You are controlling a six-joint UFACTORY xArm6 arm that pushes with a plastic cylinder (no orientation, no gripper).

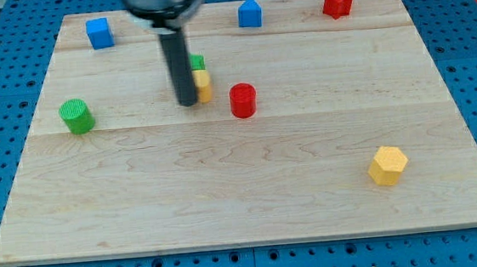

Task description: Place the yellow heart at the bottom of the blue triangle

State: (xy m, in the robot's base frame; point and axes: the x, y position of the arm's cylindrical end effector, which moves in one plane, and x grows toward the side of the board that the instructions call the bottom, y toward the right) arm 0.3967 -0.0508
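Note:
My tip (187, 102) rests on the board at the view's upper middle, touching the left side of a yellow block (204, 85), which the rod partly hides, so its heart shape is unclear. A green block (196, 63) sits just above the yellow one, also half hidden. The blue triangle-topped block (249, 13) stands near the top edge, up and to the right of the tip. The rod (179, 61) rises from the tip toward the view's top.
A blue cube (99, 33) sits at top left, a red star-like block (337, 2) at top right, a red cylinder (242, 100) right of the yellow block, a green cylinder (76, 116) at left, a yellow hexagon (388, 165) at lower right. The wooden board (226, 194) lies on a blue pegboard.

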